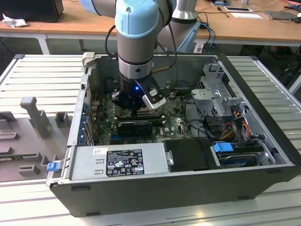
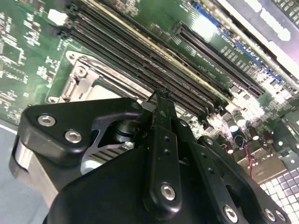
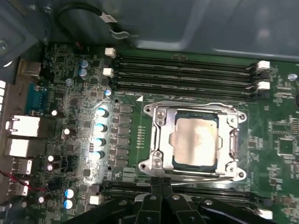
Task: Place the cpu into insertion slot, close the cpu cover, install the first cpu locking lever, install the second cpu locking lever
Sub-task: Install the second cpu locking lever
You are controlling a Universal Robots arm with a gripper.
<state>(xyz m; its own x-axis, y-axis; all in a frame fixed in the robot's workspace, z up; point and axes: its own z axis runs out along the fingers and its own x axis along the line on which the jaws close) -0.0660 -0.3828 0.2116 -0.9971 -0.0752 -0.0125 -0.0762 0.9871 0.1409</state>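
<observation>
- Lying flat in the insertion slot point(image 3: 195, 141), the cpu point(image 3: 196, 140) is seen in the first wrist view with its pale metal face up and square to the socket; it is judged to be seated already.
- The cpu cover point(image 3: 161, 122) is recorded as a silvery frame folded down around the chip, its window leaving the chip face exposed; thin lever wires are seen along the frame's edges, but whether either is latched cannot be told.
- The slot sits on the green motherboard point(image 3: 70, 93), between two banks of long black memory slots point(image 3: 187, 70), presumably so that the socket stays reachable from above.
- The motherboard is housed in an open computer case point(image 1: 263, 155) laid on its side, which gives the arm a vertical approach.
- The gripper point(image 3: 161, 183) is catalogued with its fingertips point(image 3: 155, 184) drawn together, touching or very nearly so, and nothing is held between them.
- The tips are placed just beside the near edge of the cover frame; contact with the frame or a lever cannot be confirmed.
- In the exterior view the gripper point(image 1: 135, 109) hangs low inside the case, over the board.
</observation>
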